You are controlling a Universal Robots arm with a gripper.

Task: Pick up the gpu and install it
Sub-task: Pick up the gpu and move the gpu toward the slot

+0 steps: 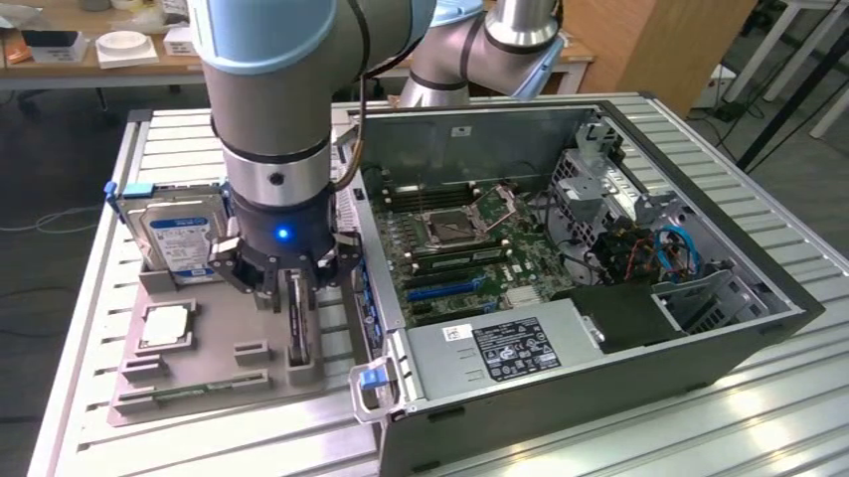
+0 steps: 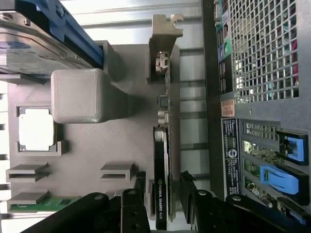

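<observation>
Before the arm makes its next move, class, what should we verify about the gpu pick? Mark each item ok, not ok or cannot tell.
1. Gripper lined up with the gpu: ok, its fingers straddle the card.
2. Jaws clamped on the gpu: not ok, a gap shows on either side of the card.
3. Gpu seated upright in the grey fixture tray: ok, it stands on edge.
4. Hard drive apart from the gripper: ok, it stands to the side in its own holder.
5. Computer case open: ok, the motherboard is exposed.
6. Target slot free: cannot tell.
</observation>
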